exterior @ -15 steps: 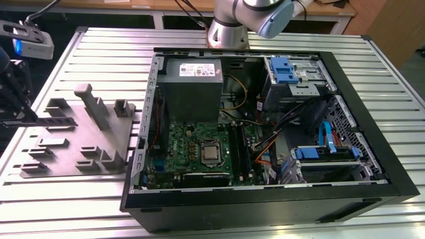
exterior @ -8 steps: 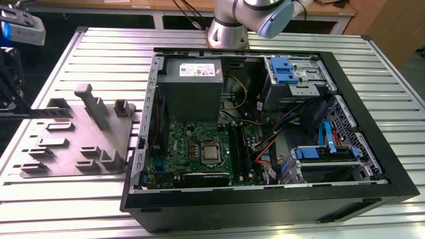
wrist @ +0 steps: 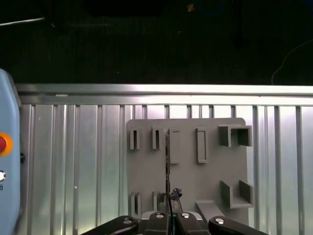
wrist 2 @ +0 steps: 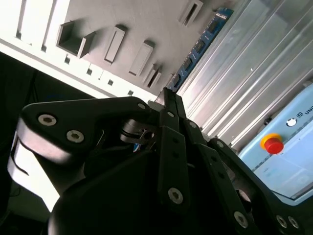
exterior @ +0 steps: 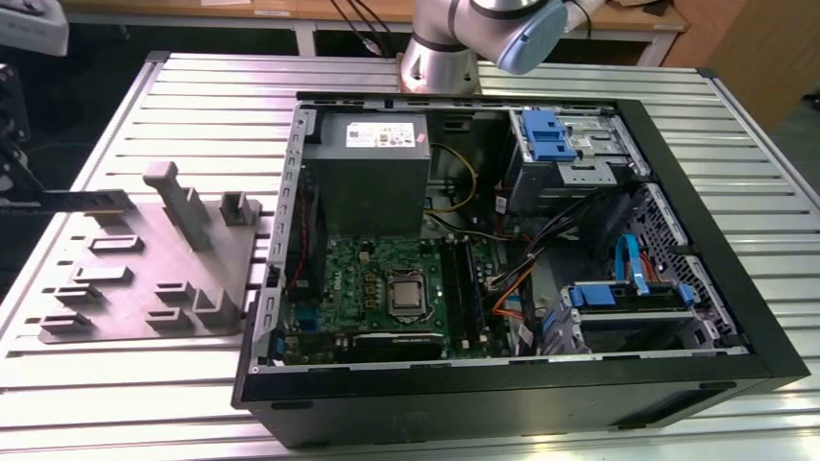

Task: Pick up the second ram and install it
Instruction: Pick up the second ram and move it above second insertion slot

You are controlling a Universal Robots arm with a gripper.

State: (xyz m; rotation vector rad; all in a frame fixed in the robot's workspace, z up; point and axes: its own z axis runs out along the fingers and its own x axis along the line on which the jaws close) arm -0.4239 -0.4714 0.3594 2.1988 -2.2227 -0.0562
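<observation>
Ram (wrist 2: 199, 45) chips face-on, second wrist view

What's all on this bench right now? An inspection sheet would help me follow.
Surface: ribbed metal table, carrying a grey holder plate and an open computer case.
Job's things: the second ram, in the gripper, by the holder plate.
Clutter: nothing seen.
Grippers: gripper shut on one end of the second ram.
Cables: orange wires and a blue cable inside the case.
Surroundings: pale blue control box with a red button.
</observation>
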